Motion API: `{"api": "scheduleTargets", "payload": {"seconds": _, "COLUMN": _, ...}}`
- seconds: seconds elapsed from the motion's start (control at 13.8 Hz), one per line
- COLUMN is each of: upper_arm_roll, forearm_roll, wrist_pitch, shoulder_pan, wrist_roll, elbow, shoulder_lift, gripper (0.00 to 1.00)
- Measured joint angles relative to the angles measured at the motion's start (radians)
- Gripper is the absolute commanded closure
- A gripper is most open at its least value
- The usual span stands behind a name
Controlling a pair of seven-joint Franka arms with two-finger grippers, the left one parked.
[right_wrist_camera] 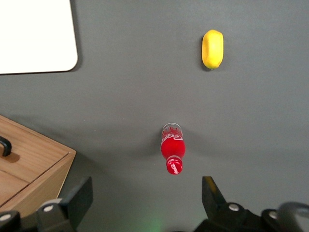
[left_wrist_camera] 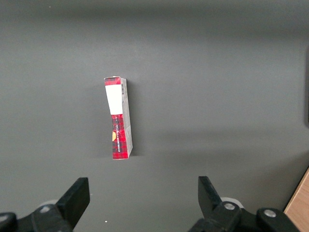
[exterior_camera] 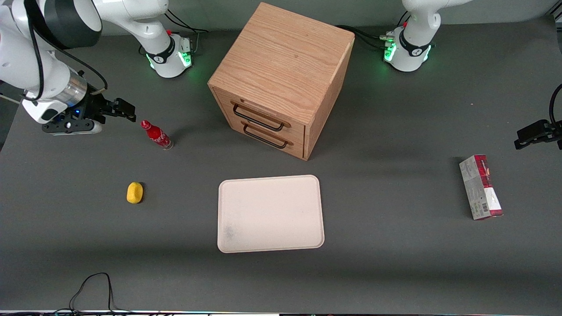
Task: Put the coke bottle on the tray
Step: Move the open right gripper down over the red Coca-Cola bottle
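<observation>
The coke bottle (exterior_camera: 156, 134) (right_wrist_camera: 172, 151) is small and red with a red cap and white lettering. It stands upright on the dark table, between the working arm and the wooden cabinet. The cream-white tray (exterior_camera: 270, 213) (right_wrist_camera: 36, 35) lies flat nearer the front camera than the cabinet, with nothing on it. My gripper (exterior_camera: 125, 110) (right_wrist_camera: 146, 200) hangs above the table beside the bottle, toward the working arm's end. Its fingers (right_wrist_camera: 212, 195) stand wide open and hold nothing. The bottle's cap is close to the gripper but apart from it.
A wooden two-drawer cabinet (exterior_camera: 281, 74) (right_wrist_camera: 29, 154) stands at mid-table, both drawers shut. A yellow lemon-shaped lump (exterior_camera: 135, 192) (right_wrist_camera: 212, 49) lies nearer the front camera than the bottle. A red-and-grey carton (exterior_camera: 480, 187) (left_wrist_camera: 119, 118) lies toward the parked arm's end.
</observation>
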Motion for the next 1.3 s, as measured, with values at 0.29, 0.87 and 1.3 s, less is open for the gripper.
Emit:
{"api": "scheduleTargets", "payload": {"seconds": 0.29, "upper_arm_roll": -0.005, "forearm_roll": 0.0, "wrist_pitch": 0.068, "shoulder_pan": 0.0, "wrist_roll": 0.0, "elbow": -0.133, "shoulder_lift": -0.054, "gripper": 0.0}}
{"api": "scheduleTargets", "payload": {"seconds": 0.87, "upper_arm_roll": -0.018, "forearm_roll": 0.0, "wrist_pitch": 0.226, "shoulder_pan": 0.0, "wrist_roll": 0.0, "elbow": -0.311, "shoulder_lift": -0.098, "gripper": 0.0}}
{"api": "scheduleTargets", "payload": {"seconds": 1.3, "upper_arm_roll": -0.018, "forearm_roll": 0.0, "wrist_pitch": 0.385, "shoulder_pan": 0.0, "wrist_roll": 0.0, "elbow": -0.423, "shoulder_lift": -0.085, "gripper": 0.0}}
